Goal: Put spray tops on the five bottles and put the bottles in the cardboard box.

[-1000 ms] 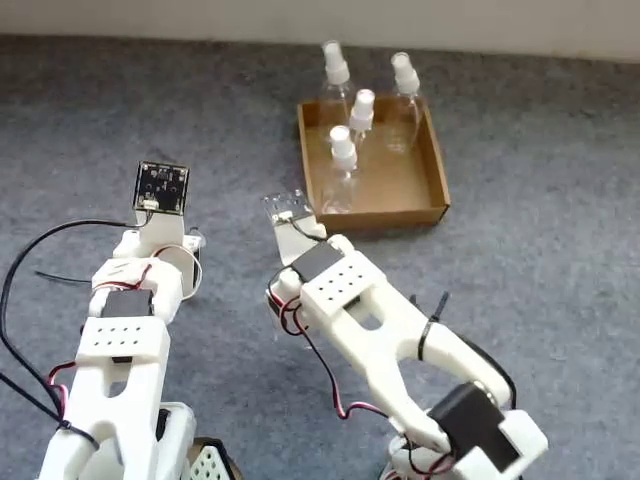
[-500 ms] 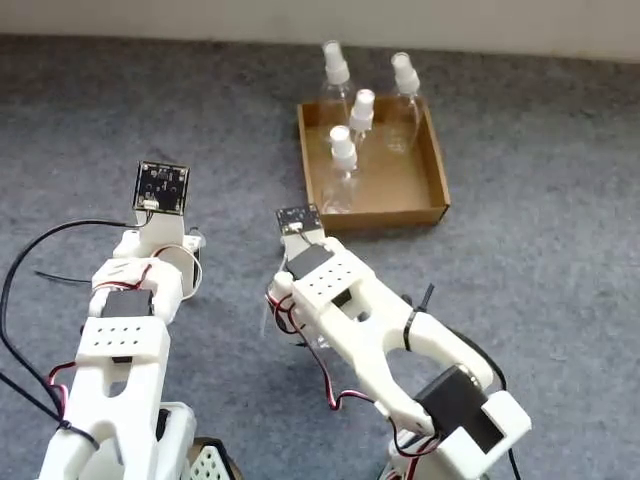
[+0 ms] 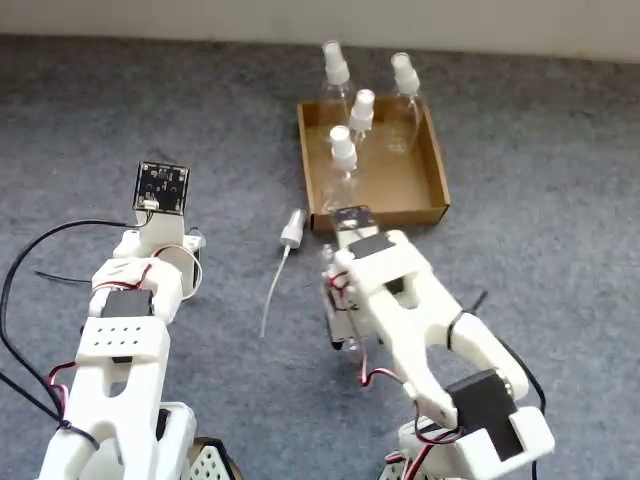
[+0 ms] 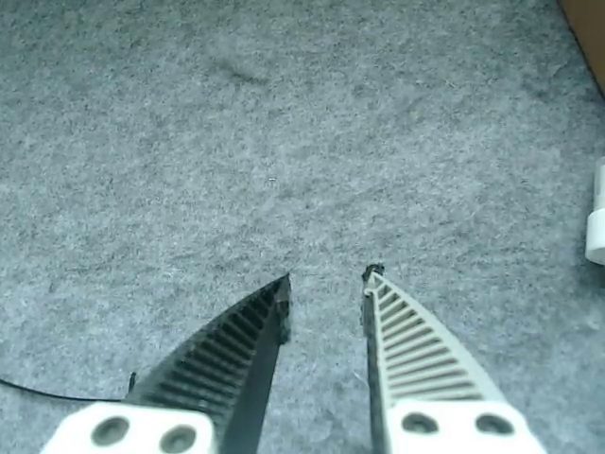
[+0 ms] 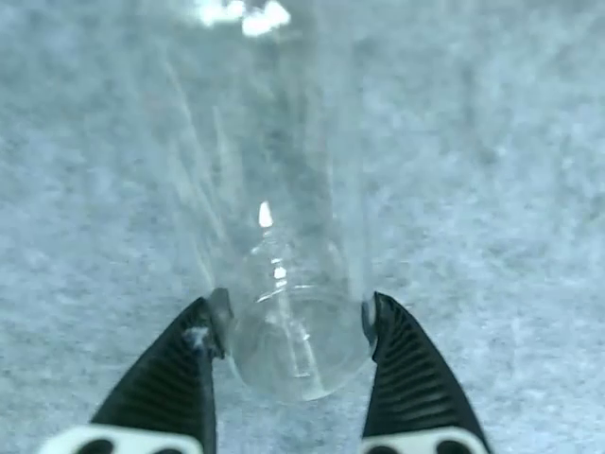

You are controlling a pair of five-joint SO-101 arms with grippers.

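Grey carpet [image 3: 150,110] is lying under both arms. The right gripper [image 5: 293,307] is clamping a clear bottle [image 5: 274,246], its long axis running away from the wrist. A spray top [image 3: 292,228] is lying between the arms, head toward the cardboard box [image 3: 436,180], tube trailing back. The left gripper [image 4: 326,276] is hanging parted.

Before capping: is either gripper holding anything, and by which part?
Right gripper clamps the bottle across its body, near one end. Left gripper holds nothing.

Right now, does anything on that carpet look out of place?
Yes: a spray top lies loose on the carpet beside the cardboard box, its thin tube trailing, fitted to no bottle. The right tool grips a clear bottle nearby.
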